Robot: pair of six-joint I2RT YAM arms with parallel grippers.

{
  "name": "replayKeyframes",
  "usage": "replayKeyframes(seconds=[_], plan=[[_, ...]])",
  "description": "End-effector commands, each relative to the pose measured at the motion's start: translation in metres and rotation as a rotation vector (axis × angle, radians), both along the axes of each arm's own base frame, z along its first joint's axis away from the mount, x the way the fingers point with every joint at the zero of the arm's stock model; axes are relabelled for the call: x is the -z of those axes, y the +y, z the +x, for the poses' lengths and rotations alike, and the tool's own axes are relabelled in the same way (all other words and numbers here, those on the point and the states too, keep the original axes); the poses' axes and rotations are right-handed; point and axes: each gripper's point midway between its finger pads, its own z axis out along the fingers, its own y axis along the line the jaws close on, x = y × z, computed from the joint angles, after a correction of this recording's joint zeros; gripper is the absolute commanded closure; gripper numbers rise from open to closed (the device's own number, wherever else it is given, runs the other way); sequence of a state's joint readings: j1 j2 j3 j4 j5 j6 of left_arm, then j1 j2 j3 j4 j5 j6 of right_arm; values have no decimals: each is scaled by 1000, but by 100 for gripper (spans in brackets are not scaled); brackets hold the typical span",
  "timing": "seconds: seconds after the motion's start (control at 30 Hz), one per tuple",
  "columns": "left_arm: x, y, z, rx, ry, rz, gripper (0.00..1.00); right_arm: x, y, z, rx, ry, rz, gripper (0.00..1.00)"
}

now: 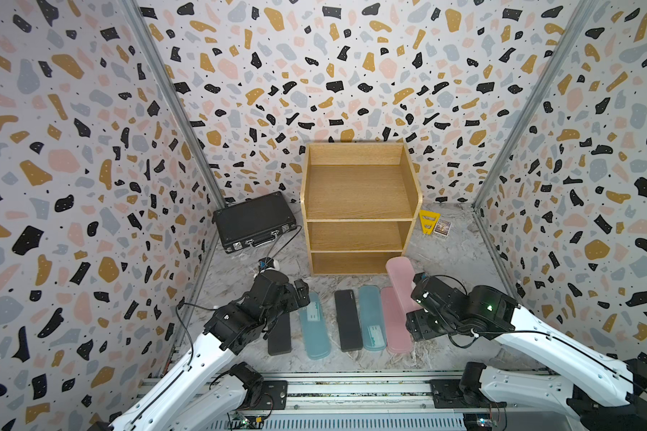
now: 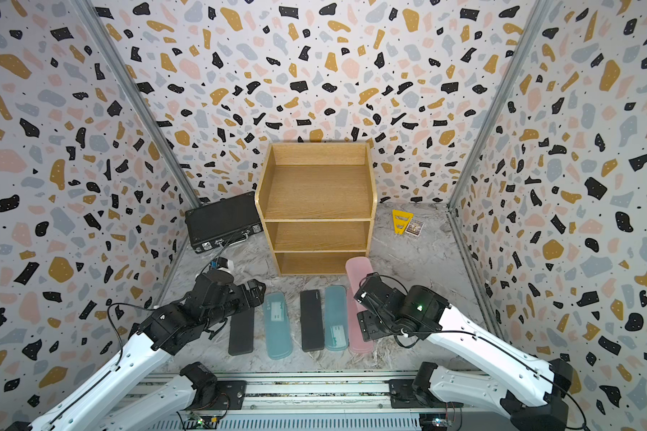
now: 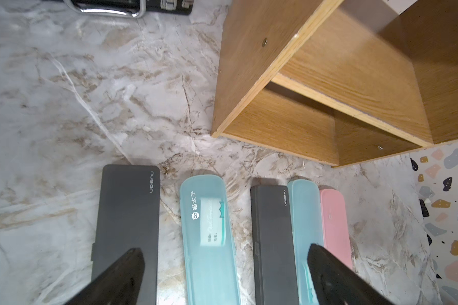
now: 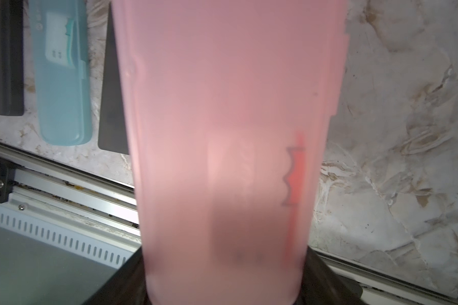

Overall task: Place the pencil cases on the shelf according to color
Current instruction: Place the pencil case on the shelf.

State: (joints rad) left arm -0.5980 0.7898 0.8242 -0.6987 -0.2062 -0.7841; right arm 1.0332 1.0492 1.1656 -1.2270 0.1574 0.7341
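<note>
Case [image 4: 222,105], pink frosted plastic, round-ended, in R gripper [image 4: 224,280]; shelf [image 1: 355,194] woodgrain.

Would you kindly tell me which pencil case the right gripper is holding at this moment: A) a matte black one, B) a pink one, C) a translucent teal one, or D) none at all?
B: the pink pencil case fills the right wrist view, gripped at its near end by the right gripper.

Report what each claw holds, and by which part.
Right claw grips the lifted pink pencil case across its width at its near end. Left claw is open, holding nothing.
</note>
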Motion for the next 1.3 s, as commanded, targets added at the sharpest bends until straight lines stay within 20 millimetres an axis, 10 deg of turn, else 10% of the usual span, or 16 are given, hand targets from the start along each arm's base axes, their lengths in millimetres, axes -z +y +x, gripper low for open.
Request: replayKeyframes(seconds=[0.0, 0.73, 1.27], plan=[[-22, 11, 8, -28, -61, 80, 0, -20, 5, 5, -8, -47, 16, 77], [-87, 2, 25, -13, -153, 63, 0, -145, 42, 38, -132, -252, 100, 78], [-94, -4, 30, 4, -171, 60, 0, -169, 59, 147, 51, -275, 99, 79]])
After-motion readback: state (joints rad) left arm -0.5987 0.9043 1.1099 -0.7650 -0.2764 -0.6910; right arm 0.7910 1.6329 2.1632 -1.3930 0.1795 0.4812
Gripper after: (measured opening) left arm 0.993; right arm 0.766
